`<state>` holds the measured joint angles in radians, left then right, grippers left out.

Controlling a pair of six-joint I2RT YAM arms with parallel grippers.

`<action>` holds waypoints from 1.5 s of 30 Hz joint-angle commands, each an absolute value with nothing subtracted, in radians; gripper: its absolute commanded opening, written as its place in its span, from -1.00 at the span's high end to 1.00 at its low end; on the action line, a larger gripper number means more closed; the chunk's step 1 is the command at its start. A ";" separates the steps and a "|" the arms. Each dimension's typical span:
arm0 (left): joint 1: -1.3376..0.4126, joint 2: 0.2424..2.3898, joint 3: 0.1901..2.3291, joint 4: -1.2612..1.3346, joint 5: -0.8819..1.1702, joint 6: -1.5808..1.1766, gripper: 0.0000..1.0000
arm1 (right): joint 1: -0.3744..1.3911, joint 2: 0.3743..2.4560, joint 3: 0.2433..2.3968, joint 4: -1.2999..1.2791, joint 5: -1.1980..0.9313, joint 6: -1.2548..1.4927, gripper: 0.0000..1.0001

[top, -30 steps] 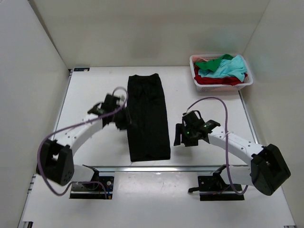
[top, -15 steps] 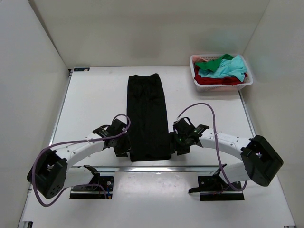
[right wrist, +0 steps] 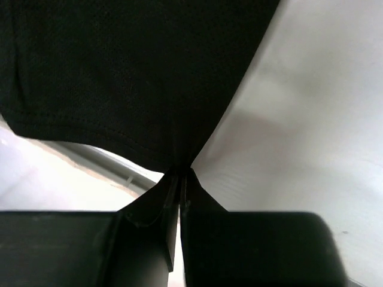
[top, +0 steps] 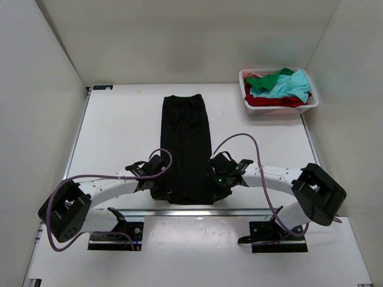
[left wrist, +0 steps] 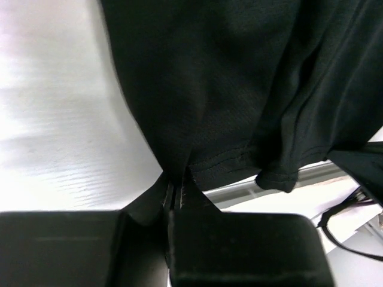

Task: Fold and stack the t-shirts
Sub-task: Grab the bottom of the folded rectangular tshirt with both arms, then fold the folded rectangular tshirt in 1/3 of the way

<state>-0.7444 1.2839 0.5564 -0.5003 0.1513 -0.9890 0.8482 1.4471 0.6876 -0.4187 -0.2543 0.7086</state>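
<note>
A black t-shirt (top: 186, 146), folded into a long narrow strip, lies lengthwise in the middle of the table. My left gripper (top: 166, 192) is shut on its near left corner; in the left wrist view the hem (left wrist: 221, 158) is pinched between the closed fingertips. My right gripper (top: 210, 186) is shut on the near right corner, the cloth (right wrist: 137, 84) drawn to a point at its jaws. Other t-shirts, teal (top: 287, 86), green (top: 263, 79) and red (top: 272, 101), are heaped in the basket.
The pink-white lattice basket (top: 312, 103) stands at the far right corner of the table. A metal rail (top: 191, 211) runs along the near edge just behind both grippers. White walls enclose the table on three sides.
Both grippers came down along the shirt's sides to its near corners and closed on the cloth. The near end of the shirt has narrowed slightly.
</note>
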 commanded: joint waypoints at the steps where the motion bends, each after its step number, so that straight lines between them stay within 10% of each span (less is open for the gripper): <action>1: -0.736 1.221 0.511 -0.529 0.169 -0.982 1.00 | 0.865 1.413 0.669 -0.446 -0.310 0.700 1.00; 11: -0.505 1.130 0.645 -0.640 0.290 -0.871 1.00 | 0.723 1.377 0.813 -0.629 -0.420 0.565 0.99; 30: -0.233 1.897 1.468 -0.772 0.319 -0.583 0.98 | 0.403 2.074 1.799 -0.834 -0.422 0.342 1.00; 36: -0.160 1.968 1.540 -0.633 0.423 -0.644 -0.15 | 0.338 2.192 1.985 -0.793 -0.361 0.432 0.17; 45: -0.156 1.810 1.308 -0.505 0.442 -0.706 -0.35 | 0.334 1.961 1.644 -0.710 -0.264 0.431 0.07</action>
<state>-0.1394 1.9236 1.4029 -0.5346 0.4122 -0.6941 0.3050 2.0975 1.7622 -0.7307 -0.3019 0.4324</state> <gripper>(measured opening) 0.670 0.463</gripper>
